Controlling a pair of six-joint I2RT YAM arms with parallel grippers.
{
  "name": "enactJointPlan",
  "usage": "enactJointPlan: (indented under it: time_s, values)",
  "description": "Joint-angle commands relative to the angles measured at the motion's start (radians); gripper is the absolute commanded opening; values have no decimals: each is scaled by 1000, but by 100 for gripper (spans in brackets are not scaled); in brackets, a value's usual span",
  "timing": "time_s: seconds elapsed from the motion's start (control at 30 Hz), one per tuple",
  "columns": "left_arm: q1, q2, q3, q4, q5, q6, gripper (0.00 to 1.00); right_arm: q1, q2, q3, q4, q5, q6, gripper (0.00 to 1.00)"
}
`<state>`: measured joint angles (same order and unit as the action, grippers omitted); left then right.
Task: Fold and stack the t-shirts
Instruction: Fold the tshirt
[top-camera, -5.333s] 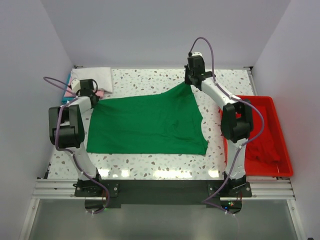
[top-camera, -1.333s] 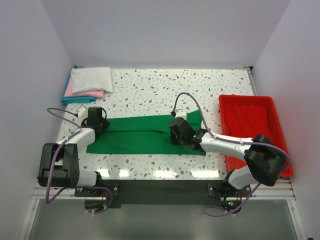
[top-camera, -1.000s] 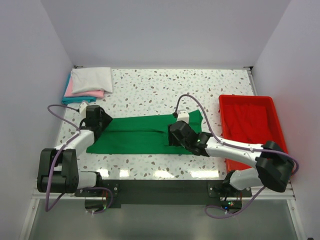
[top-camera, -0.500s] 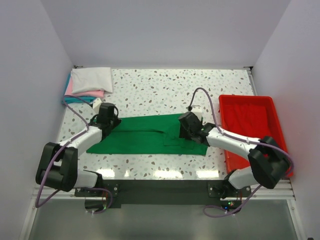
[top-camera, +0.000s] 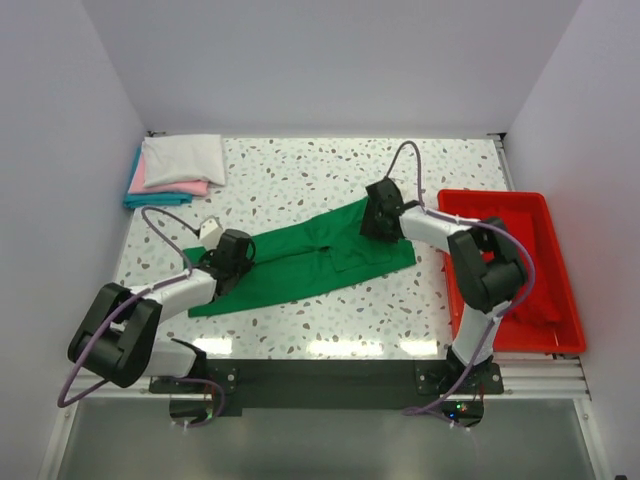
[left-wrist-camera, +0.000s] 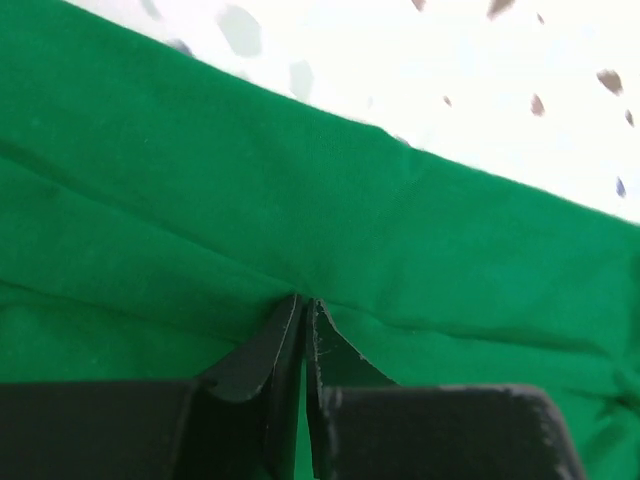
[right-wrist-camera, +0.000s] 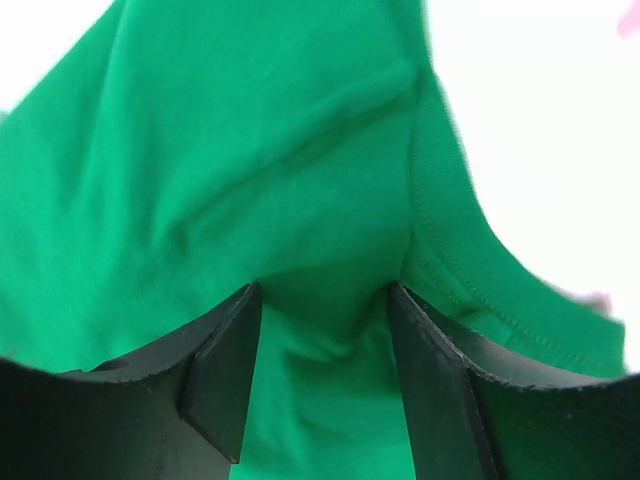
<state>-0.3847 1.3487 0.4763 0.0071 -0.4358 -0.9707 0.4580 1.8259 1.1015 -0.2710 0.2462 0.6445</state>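
On the tabletop (top-camera: 300, 170) the green shirt (top-camera: 310, 255) has swung askew. The left fingers (left-wrist-camera: 255, 355) now pinch it; the right fingers (right-wrist-camera: 220, 370) stay spread.

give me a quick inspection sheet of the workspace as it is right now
surface: speckled white table, no damage seen
job's things: green t-shirt folded into a long band, lying slantwise mid-table; white t-shirt stacked on pink t-shirt and teal t-shirt, far left corner
clutter: red tray at the right edge; its contents are hard to tell
end effectors: left end effector shut on the green t-shirt's left end; right end effector open, fingers astride cloth at the right end
cables: purple cables loop above both arms, no snag seen
surroundings: plain white walls; nothing else seen
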Motion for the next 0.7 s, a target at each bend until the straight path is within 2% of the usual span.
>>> enactJointPlan:
  time_s: [0.0,0.1,0.13,0.2,0.3,0.33,0.47,0.57,0.63,0.67]
  values:
    - [-109,23,-24,-33,5,-100,11,-47,175,217,-54,-80,-81,58]
    - [-215,35,7,-30,0,-180,17,-80,332,400,-111,-125,-155,59]
    - [-256,49,27,-33,2,-181,20,-85,367,517,-123,-143,-175,60]
    - [-289,52,102,-93,-18,-162,26,-85,455,700,-198,-133,-230,61]
    - [-290,0,166,-199,-81,-128,41,-85,492,839,-299,-58,-269,64]
    - [-289,-20,174,-240,-107,-122,43,-87,483,847,-309,-9,-273,68]
    - [-281,-95,214,-266,-193,-24,43,-91,406,828,-320,24,-284,71]
    - [-267,-62,267,-344,-267,23,42,-79,281,718,-278,37,-269,72]
    - [-241,-33,283,-322,-249,96,40,-73,231,623,-264,36,-253,72]
    - [-224,2,286,-302,-166,124,38,-70,192,566,-258,22,-234,72]
